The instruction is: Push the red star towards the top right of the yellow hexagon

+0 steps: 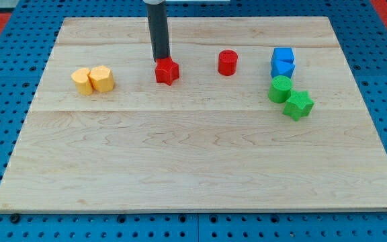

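Observation:
The red star (167, 71) lies on the wooden board a little above the middle, left of centre. My tip (160, 60) stands at the star's top left edge, touching it or nearly so. The yellow hexagon (102, 78) sits at the view's left, well left of the star. It touches a second yellow block (82, 81), whose shape I cannot make out, on its left.
A red cylinder (228, 62) stands right of the star. At the view's right are two blue blocks (283, 62) stacked close, a green cylinder (280, 89) and a green star (298, 105). The board's edge (193, 207) drops to a blue pegboard.

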Robot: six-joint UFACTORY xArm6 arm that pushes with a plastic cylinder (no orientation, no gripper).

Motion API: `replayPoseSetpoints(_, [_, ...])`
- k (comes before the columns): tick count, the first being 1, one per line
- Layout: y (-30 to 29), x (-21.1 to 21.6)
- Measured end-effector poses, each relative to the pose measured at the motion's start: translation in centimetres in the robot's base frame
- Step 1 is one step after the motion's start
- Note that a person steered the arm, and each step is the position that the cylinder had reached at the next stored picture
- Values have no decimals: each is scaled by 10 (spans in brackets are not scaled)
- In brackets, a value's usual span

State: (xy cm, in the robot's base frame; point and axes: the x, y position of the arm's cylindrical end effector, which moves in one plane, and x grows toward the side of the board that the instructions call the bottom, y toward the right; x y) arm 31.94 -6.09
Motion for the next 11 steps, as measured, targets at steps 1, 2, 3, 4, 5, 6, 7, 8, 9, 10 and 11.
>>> replayPoseSetpoints(1, [22, 0])
replayPoseSetpoints(2, [52, 0])
replayPoseSetpoints(3, [61, 15])
replayPoseSetpoints(4, [38, 38])
replayPoseSetpoints(5, [-12, 42])
replayPoseSetpoints(6, [-45, 42])
replayPoseSetpoints(7, [-54, 42])
replayPoseSetpoints(8, [-65, 42])
replayPoseSetpoints(9, [-75, 42])
replayPoseSetpoints(10, [-65, 27])
replayPoseSetpoints(11, [-33, -8])
